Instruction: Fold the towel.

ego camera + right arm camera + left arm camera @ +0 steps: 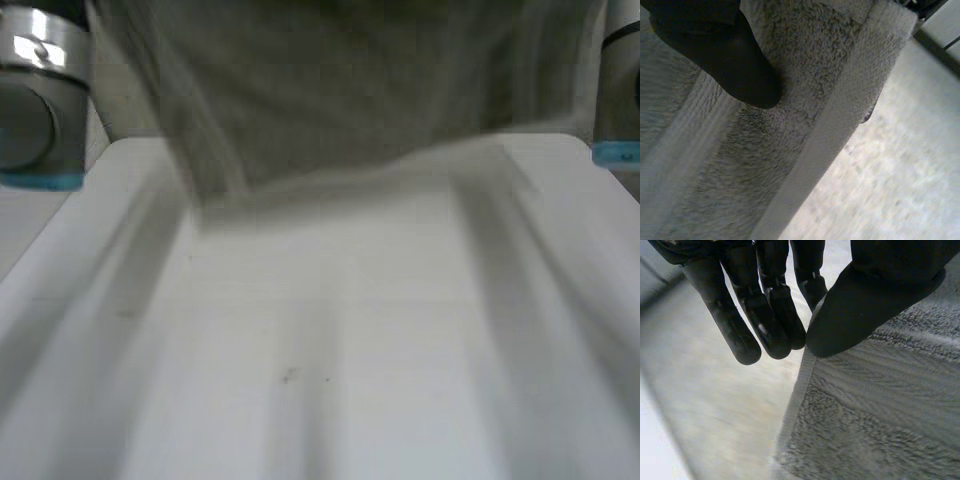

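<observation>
A grey terry towel [340,90] hangs above the far part of the white table [350,360], its lower edge sagging just over the surface. In the left wrist view my left hand [865,305] has its thumb on the towel [880,415] at its hemmed side edge, with the fingers [775,325] closed against the other side of that edge. In the right wrist view my right hand [735,65] presses its thumb onto the towel [765,150] near a hemmed edge. A fingertip [867,116] peeks out from behind the hem, so the cloth is pinched.
My left arm [40,100] stands at the far left of the table and my right arm [620,90] at the far right. Shadows run along both sides of the table.
</observation>
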Robot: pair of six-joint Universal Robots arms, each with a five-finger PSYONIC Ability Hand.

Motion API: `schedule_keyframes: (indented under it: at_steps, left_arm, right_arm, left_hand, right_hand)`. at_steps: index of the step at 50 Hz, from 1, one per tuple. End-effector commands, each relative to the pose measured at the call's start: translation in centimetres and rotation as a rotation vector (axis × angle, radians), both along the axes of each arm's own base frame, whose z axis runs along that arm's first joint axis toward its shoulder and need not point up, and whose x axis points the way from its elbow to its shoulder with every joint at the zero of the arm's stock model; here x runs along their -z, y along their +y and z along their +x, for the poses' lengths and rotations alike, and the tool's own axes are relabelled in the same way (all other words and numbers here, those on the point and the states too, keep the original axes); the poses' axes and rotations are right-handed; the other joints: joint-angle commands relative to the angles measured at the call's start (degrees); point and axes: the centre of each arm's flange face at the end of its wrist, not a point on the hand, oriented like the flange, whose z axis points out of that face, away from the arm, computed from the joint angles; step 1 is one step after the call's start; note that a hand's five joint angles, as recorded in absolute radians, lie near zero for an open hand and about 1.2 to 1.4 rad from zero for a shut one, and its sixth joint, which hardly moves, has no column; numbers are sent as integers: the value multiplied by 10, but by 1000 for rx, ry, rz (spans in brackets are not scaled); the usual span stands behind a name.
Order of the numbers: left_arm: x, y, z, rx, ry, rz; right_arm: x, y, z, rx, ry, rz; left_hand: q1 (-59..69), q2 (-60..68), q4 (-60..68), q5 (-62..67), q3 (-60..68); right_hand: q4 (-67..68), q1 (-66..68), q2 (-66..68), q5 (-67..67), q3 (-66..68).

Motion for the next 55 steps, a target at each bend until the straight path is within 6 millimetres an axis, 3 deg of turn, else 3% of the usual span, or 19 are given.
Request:
schedule_keyframes:
  at_steps: [1,2,3,5,6,7,8,9,10,11,13,14,16,18,21,27,38,48,55]
  left_arm:
    - [22,11,12,9,11,129]
    - [45,13,10,17,-22,217]
    - [46,13,10,17,-23,218]
    - [100,22,9,33,-92,410]
    - [101,23,9,33,-92,411]
    - [126,30,8,44,-127,497]
    - [126,30,8,44,-128,498]
    - [151,39,9,52,-166,575]
    - [176,47,11,54,-215,645]
    - [176,47,12,54,-215,646]
    - [221,62,17,51,-326,758]
    - [222,62,17,51,-326,759]
    - [241,67,22,35,-378,805]
    - [269,75,31,1,-469,882]
    - [281,82,35,-23,-549,925]
    - [278,87,43,-49,-595,966]
    - [214,114,55,-110,-581,968]
    - [181,185,72,-60,-645,1313]
    - [164,193,70,-27,-644,1293]
  right_arm:
    - [44,14,1,-40,97,189]
    - [63,17,3,-61,149,284]
    - [63,17,3,-61,150,285]
    - [102,26,3,-98,254,480]
    - [102,26,3,-98,254,481]
    - [124,34,3,-124,310,582]
    - [150,42,3,-150,372,686]
    - [150,42,3,-151,372,687]
    - [174,51,1,-170,435,776]
    - [174,51,1,-170,436,777]
    - [228,64,-4,-181,570,951]
    - [228,64,-4,-181,571,952]
    - [263,72,-15,-157,678,1049]
    - [271,73,-21,-144,703,1075]
    - [278,77,-26,-141,716,1098]
    - [271,79,-32,-121,704,1097]
    - [235,96,-50,-86,699,1120]
    - [189,142,-89,-49,889,1299]
    - [181,162,-87,-121,1016,1330]
  left_hand:
    - [129,103,103,110,103]
    - [129,103,103,110,103]
    - [129,103,103,110,103]
    - [129,103,103,110,103]
    - [129,103,103,110,103]
    - [129,103,103,110,103]
    - [129,103,103,110,103]
    - [129,103,103,110,103]
    - [129,103,103,110,103]
    - [129,103,103,110,103]
    - [129,103,103,110,103]
    - [129,103,103,110,103]
    - [129,103,103,110,103]
    - [129,103,103,110,103]
    - [129,103,103,110,103]
    - [129,103,103,110,103]
    - [129,103,103,110,103]
    - [129,103,103,110,103]
    - [129,103,103,110,103]
  right_hand:
    - [115,243,123,141,119]
    - [115,243,123,141,119]
    - [115,243,123,141,119]
    - [115,243,123,141,119]
    - [115,243,123,141,119]
    - [115,243,123,141,119]
    - [115,243,123,141,119]
    - [115,243,123,141,119]
    - [115,243,123,141,119]
    - [115,243,123,141,119]
    - [115,243,123,141,119]
    - [115,243,123,141,119]
    - [115,243,123,141,119]
    - [115,243,123,141,119]
    - [115,243,123,141,119]
    - [115,243,123,141,119]
    - [115,243,123,141,119]
    - [115,243,123,141,119]
    - [115,243,123,141,119]
